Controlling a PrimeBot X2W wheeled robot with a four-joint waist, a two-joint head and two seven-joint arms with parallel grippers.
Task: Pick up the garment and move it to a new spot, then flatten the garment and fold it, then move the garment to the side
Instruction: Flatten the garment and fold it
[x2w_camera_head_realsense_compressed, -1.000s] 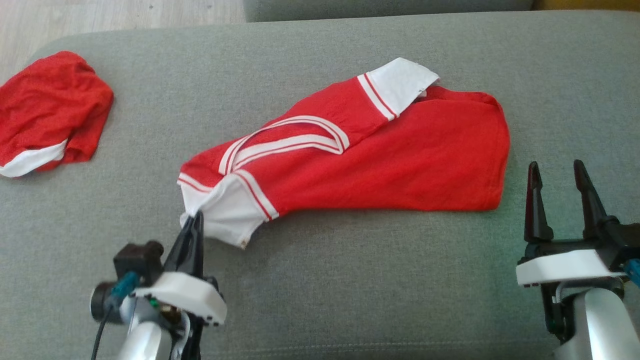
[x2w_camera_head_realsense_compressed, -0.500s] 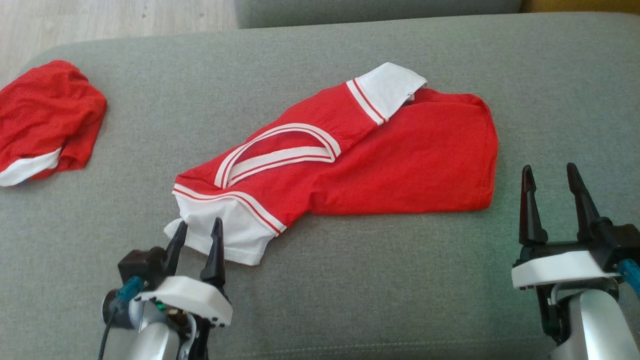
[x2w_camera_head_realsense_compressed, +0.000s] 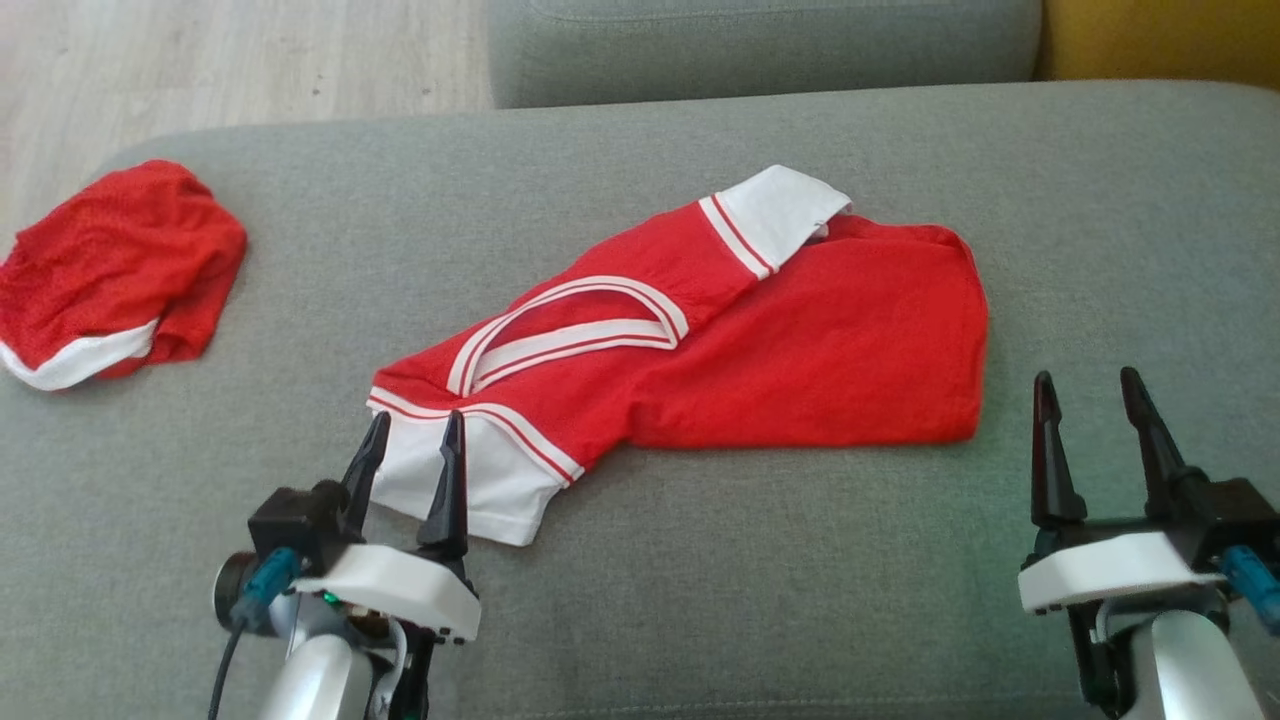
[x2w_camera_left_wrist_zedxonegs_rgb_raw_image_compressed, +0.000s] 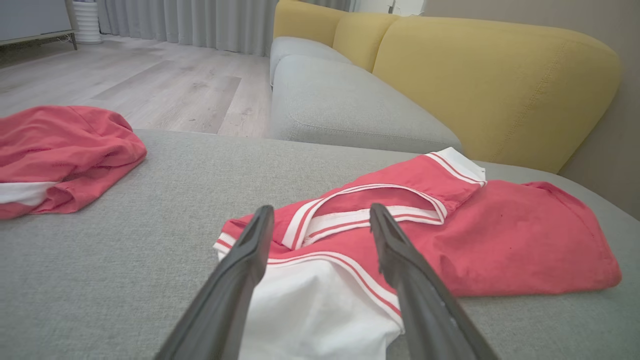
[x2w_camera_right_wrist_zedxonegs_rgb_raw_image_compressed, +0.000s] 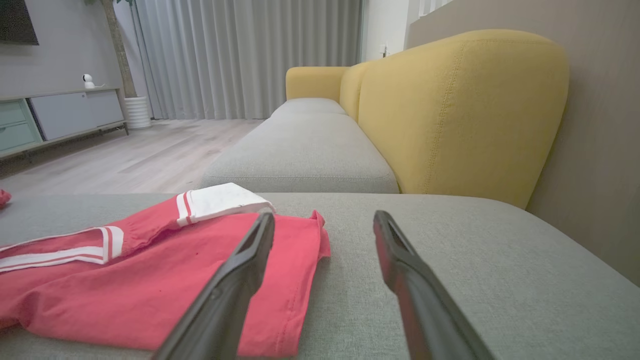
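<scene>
The garment (x2w_camera_head_realsense_compressed: 760, 340) is a red shirt with white striped trim, lying folded lengthwise across the grey sofa seat. Its white near sleeve (x2w_camera_head_realsense_compressed: 480, 480) points toward my left gripper (x2w_camera_head_realsense_compressed: 415, 432), which stands open with its fingertips over that sleeve's edge and nothing held. The left wrist view shows the same sleeve (x2w_camera_left_wrist_zedxonegs_rgb_raw_image_compressed: 320, 310) lying between and under my open left gripper (x2w_camera_left_wrist_zedxonegs_rgb_raw_image_compressed: 320, 215). My right gripper (x2w_camera_head_realsense_compressed: 1088, 388) is open to the right of the shirt's hem, above the cushion. From the right wrist, the right gripper (x2w_camera_right_wrist_zedxonegs_rgb_raw_image_compressed: 324, 220) is seen beside the red hem (x2w_camera_right_wrist_zedxonegs_rgb_raw_image_compressed: 280, 295).
A second red garment with white trim (x2w_camera_head_realsense_compressed: 110, 270) lies bunched at the seat's far left. The grey seat cushion (x2w_camera_head_realsense_compressed: 780, 600) has bare room in front and to the right. A yellow backrest (x2w_camera_right_wrist_zedxonegs_rgb_raw_image_compressed: 460, 110) and wooden floor (x2w_camera_left_wrist_zedxonegs_rgb_raw_image_compressed: 150, 85) lie beyond.
My left gripper has gone from shut on the white sleeve to open, leaving the sleeve flat on the cushion. The head camera tilted up a little. The right gripper kept its place.
</scene>
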